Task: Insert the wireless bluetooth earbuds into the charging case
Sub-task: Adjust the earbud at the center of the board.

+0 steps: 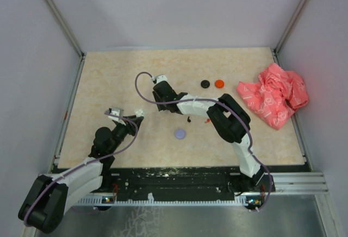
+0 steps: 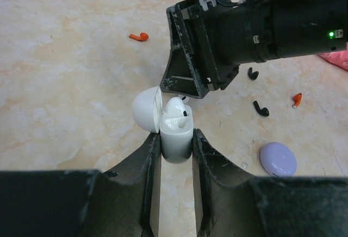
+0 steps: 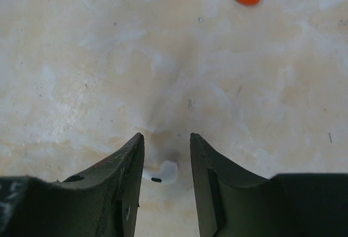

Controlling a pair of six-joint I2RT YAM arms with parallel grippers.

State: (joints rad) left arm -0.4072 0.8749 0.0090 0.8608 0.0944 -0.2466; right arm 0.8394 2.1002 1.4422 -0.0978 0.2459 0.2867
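On beige marbled tabletop, a white open-lidded charging case containing a seated white earbud is clamped by the left gripper; a second white earbud is seen between the right gripper's half-open jaws, grip undeterminable.

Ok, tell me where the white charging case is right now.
Left wrist view, low centre: the white case stands lid-open, pinched between the left fingers, with the lilac disc off to its right.
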